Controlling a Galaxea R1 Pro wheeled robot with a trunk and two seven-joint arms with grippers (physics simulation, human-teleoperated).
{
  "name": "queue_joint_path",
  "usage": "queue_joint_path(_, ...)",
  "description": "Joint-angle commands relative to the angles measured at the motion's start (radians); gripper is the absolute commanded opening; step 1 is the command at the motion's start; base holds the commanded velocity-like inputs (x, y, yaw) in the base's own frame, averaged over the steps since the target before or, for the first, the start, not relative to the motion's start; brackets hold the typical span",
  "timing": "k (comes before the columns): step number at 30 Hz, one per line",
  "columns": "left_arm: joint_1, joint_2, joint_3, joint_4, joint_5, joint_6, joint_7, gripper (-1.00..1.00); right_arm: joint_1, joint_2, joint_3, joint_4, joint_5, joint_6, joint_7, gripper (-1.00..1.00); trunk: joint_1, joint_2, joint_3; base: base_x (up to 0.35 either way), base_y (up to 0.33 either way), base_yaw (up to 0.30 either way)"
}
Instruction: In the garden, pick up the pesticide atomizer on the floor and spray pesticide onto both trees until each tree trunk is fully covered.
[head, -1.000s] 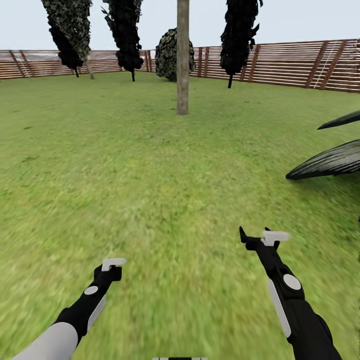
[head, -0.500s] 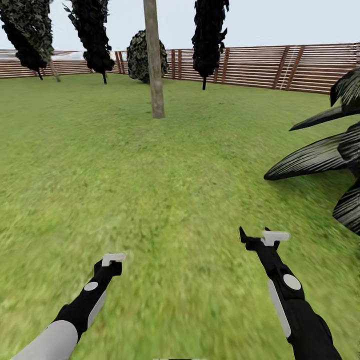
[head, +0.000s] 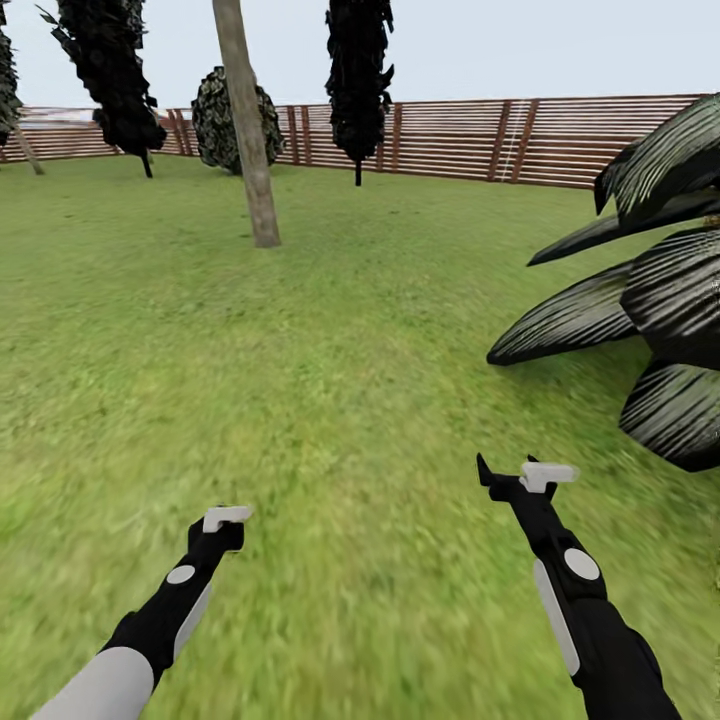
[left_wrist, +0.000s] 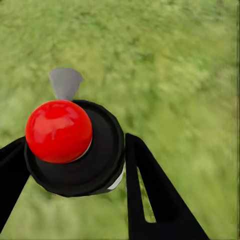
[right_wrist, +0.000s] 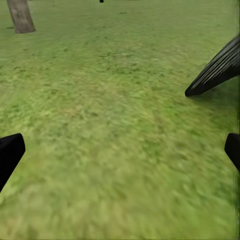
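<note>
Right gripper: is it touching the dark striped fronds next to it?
Apart. The head view shows a strip of open grass between the right gripper and the nearest dark frond.

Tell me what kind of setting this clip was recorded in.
A simulated fenced garden or back yard, outdoors. A grass lawn covers the ground, a brown horizontal-slat wooden fence closes it off at the back, and a tree with a pale trunk stands on the lawn among dark trees and a round bush.

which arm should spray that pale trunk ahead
Left. The left gripper holds the pesticide atomizer between its fingers, and the tree trunk stands ahead on its side. The right gripper is open and empty.
</note>
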Motion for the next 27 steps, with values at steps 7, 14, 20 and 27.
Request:
queue_joint_path(7,0.002,0.000,0.000,0.001,-0.001,0.000,0.000,-1.00,0.000,0.002,0.001,0.000,0.000,0.000,0.000,1.00,0.000,0.000,0.004,0.338,0.000,-0.173)
queue_joint_path(14,0.002,0.001,0.000,0.001,0.000,0.001,0.000,-1.00,0.000,0.002,0.001,0.000,-0.001,-0.001,0.000,1.00,0.000,0.000,0.004,0.338,0.000,-0.012)
queue_joint_path(20,0.003,0.001,0.000,0.001,0.000,0.002,0.000,-1.00,0.000,0.002,0.001,0.000,-0.001,-0.001,0.000,1.00,0.000,0.000,0.004,0.338,0.000,0.000)
queue_joint_path(27,0.003,0.001,0.000,0.001,-0.001,0.002,0.000,-1.00,0.000,0.002,0.001,0.000,-0.002,-0.002,0.000,1.00,0.000,0.000,0.004,0.338,0.000,0.000)
